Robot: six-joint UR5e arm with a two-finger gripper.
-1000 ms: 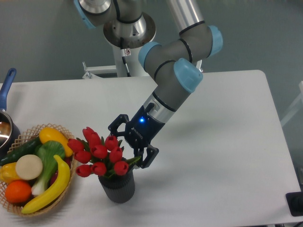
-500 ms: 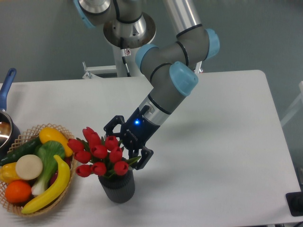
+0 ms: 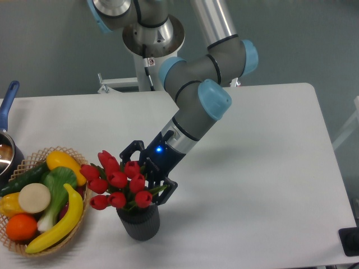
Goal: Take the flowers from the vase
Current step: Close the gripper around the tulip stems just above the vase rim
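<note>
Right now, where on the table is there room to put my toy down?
The big bare patch is the right half of the white table, from the robot arm to the right edge. The back left strip behind the wicker basket is free too. It is crowded at front left: basket, red tulips, grey vase and gripper sit close together.

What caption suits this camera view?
Open gripper reaching into the red tulips standing in a dark vase.
</note>
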